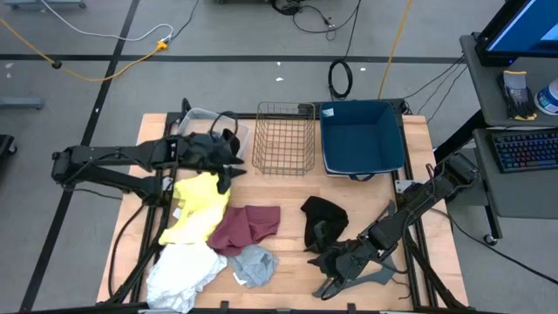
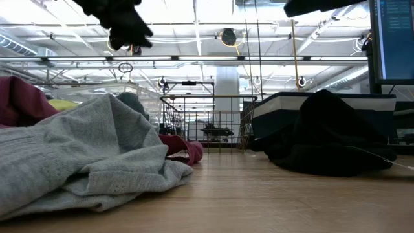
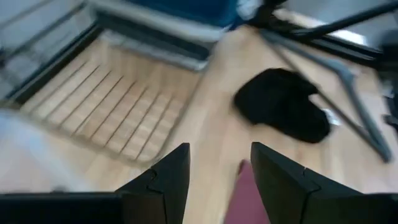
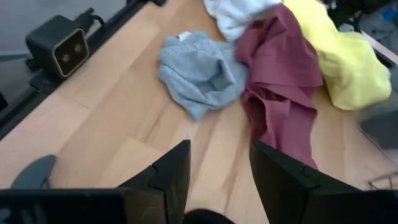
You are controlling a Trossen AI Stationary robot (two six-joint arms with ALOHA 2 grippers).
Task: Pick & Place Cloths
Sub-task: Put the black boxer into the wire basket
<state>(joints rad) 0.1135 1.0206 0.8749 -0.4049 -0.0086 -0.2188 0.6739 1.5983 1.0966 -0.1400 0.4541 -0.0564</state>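
My left claw (image 3: 214, 186) hangs empty with its jaws parted, above the surface (image 1: 288, 196) near the wire basket (image 1: 284, 138). My right claw (image 4: 217, 180) is parted and empty too, well above the table toward the near edge. The cloths are soft and crumpled: yellow (image 1: 202, 202), maroon (image 1: 248, 227), white (image 1: 183, 270) and light grey (image 1: 255, 264) lie heaped together between the claws, the yellow just beside the left one. The black cloth (image 1: 323, 218) sits just beside the right claw.

Yellow cloth (image 1: 202, 202), maroon cloth (image 1: 248, 227) and black cloth (image 1: 323, 218) lie on the table (image 1: 366, 196).
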